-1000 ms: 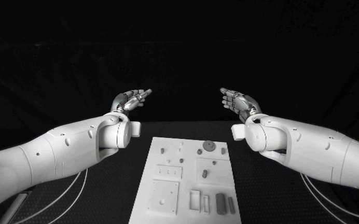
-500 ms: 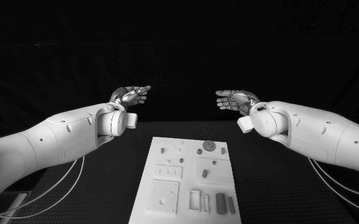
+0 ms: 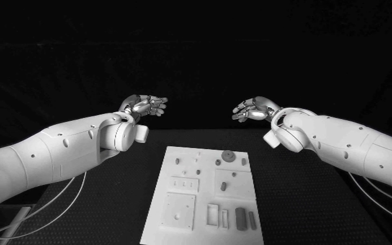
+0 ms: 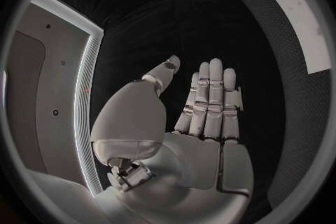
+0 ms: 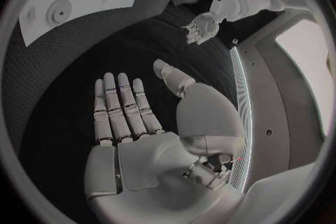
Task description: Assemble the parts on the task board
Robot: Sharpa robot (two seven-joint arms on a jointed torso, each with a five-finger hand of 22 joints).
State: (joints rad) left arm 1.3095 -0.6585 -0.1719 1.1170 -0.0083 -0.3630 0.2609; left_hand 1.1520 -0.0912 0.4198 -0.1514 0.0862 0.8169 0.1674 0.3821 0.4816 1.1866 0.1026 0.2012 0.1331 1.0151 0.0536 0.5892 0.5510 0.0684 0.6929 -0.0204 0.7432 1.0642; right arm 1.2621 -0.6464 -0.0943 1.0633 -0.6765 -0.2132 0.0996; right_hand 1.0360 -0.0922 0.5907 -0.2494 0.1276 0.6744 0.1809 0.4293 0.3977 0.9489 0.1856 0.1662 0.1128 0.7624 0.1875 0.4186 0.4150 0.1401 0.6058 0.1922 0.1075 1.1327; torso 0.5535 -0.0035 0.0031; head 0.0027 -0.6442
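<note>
You have both silver, metal-jointed hands, left (image 3: 144, 105) and right (image 3: 254, 109), raised and holding nothing. The flat white rectangular task board (image 3: 204, 195) lies on the black textured table (image 3: 310, 199), below and between them, carrying small grey parts (image 3: 229, 156).

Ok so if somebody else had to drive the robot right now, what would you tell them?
Left hand: holds nothing, fingers partly curled and close together, raised beyond the far end of the task board.
Right hand: also holds nothing, fingers open, raised on the other side of the board's far end.
Task board: lies flat in the middle of the black table, between the arms. The round part sits near its far end, and the long dark parts lie near its near end.
Done: neither hand touches the board or any part, so no assembly shows.
Left: pick up the parts and fit them; which slots are already filled I cannot tell.
</note>
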